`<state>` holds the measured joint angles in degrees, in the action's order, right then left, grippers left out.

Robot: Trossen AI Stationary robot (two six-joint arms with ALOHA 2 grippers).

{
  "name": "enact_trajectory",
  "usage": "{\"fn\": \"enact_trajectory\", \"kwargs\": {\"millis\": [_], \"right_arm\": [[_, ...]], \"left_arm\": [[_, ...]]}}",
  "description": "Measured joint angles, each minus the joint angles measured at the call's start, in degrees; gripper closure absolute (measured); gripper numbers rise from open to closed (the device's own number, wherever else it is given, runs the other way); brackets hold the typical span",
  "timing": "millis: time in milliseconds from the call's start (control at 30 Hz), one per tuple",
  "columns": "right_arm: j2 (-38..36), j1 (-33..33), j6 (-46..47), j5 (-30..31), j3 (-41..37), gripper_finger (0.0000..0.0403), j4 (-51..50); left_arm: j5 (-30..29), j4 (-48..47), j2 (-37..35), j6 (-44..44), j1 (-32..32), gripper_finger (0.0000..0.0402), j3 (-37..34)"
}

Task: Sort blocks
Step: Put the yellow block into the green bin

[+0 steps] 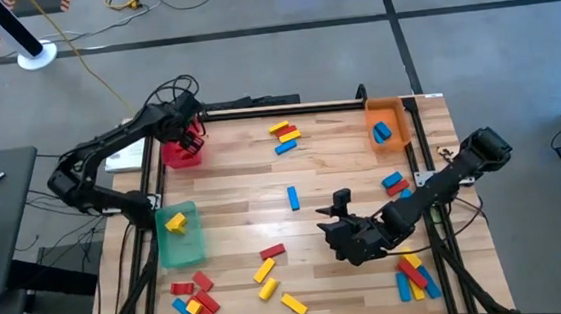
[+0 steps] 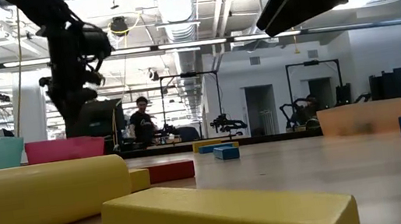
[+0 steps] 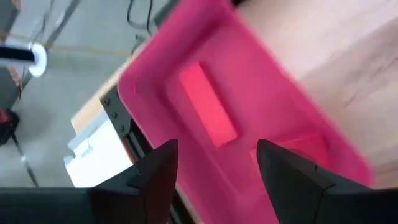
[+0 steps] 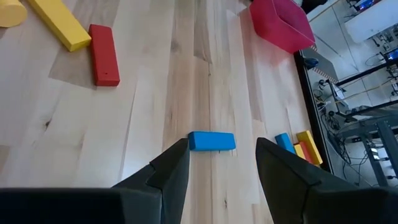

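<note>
Left gripper (image 1: 191,136) poised over the red tray (image 1: 181,153) at the far-left corner of the wooden table (image 1: 332,173); its fingers (image 3: 158,177) stand apart, released, with a red block (image 3: 207,113) lying loose in the tray beneath them. Right gripper (image 1: 337,213) at mid-table, right of centre, fingers parted and grasping nothing, facing a lone blue block (image 1: 293,197) on the bare wood; the right wrist view shows this block (image 4: 211,141) just ahead of the gap between the fingertips. Green tray (image 1: 179,236) at the left edge, holding a yellow block (image 1: 175,222). Orange tray (image 1: 386,124) at the far right, holding a blue block (image 1: 383,130). Remaining red, yellow and blue blocks lie scattered: a cluster far centre (image 1: 284,134), a cluster near left (image 1: 194,298), a group near right (image 1: 414,277), and several yellow ones near centre (image 1: 264,272).
</note>
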<state>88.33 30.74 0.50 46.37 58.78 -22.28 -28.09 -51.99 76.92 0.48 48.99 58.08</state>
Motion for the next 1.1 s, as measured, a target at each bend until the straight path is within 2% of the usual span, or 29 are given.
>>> {"fn": "enact_trajectory", "kwargs": {"millis": [233,433,733,933,1100], "right_arm": [[0.00,0.00,0.12,0.00,-0.02,0.0207,0.02],[0.00,-0.02,1.00,-1.40,-0.02,0.0207,0.02],[0.00,0.00,2.93,-7.05,-0.02,0.0207,0.01],[0.00,0.00,5.09,-12.20,-0.02,0.0207,-1.44],[0.00,0.00,10.68,-16.72,-0.02,0.0207,-7.06]], "left_arm": [[9.30,2.71,-6.43,0.86,-3.33,0.0188,0.00],[17.51,1.72,-12.98,-0.48,-8.81,0.0189,0.00],[20.58,0.83,-18.93,-5.78,-23.81,0.0189,0.00],[20.54,1.27,-18.55,-10.49,-34.83,0.0189,0.00],[20.28,3.47,-16.97,-13.33,-43.39,0.0189,0.00]]}}
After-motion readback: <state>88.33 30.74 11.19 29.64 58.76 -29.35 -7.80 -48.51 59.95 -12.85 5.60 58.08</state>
